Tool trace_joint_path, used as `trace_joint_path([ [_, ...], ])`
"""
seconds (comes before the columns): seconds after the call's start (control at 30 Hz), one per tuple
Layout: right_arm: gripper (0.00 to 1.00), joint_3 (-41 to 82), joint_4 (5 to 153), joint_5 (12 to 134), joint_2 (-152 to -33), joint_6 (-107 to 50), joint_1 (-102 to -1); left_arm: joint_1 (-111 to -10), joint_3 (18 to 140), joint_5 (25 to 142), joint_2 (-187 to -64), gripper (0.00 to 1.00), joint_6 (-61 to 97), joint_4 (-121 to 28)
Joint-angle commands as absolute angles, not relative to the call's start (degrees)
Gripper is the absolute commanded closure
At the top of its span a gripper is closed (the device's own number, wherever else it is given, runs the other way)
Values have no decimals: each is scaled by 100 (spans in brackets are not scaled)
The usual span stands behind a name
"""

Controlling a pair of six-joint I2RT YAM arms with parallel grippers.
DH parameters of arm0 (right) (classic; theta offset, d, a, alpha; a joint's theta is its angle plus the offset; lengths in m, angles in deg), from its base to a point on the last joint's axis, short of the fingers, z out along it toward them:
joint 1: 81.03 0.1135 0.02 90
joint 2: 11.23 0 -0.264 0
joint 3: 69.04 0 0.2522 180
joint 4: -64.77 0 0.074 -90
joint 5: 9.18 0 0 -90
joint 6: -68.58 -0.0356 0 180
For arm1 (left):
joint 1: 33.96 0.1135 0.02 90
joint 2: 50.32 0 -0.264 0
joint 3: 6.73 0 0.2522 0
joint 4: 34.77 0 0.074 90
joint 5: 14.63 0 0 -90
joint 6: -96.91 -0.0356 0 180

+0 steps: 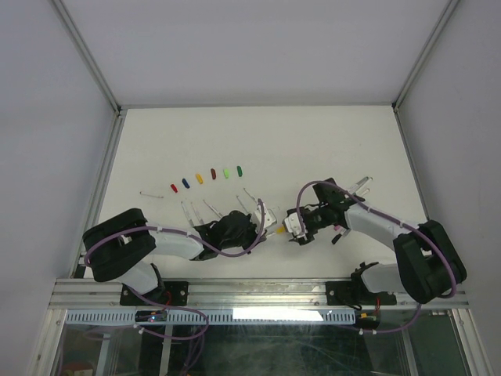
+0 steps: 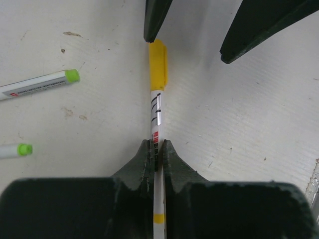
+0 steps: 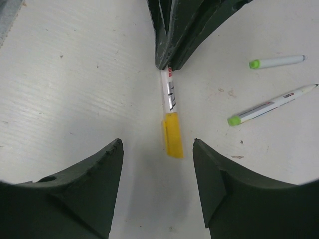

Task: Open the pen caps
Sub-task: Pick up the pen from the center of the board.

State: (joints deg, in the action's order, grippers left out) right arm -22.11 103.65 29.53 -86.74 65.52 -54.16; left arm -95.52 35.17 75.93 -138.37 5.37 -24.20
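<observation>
Yellow pen cap (image 3: 173,135) end-on at spread jaws of right gripper (image 3: 157,143) — barrel (image 2: 156,107) clenched in left gripper (image 2: 157,144), axes in line.

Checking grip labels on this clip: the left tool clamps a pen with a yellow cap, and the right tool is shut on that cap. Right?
No: the right tool is open, its fingers standing either side of the yellow cap with gaps showing, as the right wrist view shows. The left tool does clamp the pen.
</observation>
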Motion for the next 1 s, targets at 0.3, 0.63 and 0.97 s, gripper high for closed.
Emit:
trace_joint_path([
  [0.3, 46, -2019, 9847, 3472, -9073, 6185, -5127, -9601, 3252, 7854, -13634, 100, 427, -1619],
  [0.63, 57, -1854, 9830, 3891, -9379, 5990, -4811, -9601, 3114, 8046, -13568, 100, 410, -1314],
  [0.97, 77, -1678, 10128, 4069, -9506, 6096, -4737, -9601, 2965, 7996, -13462, 100, 424, -1175],
])
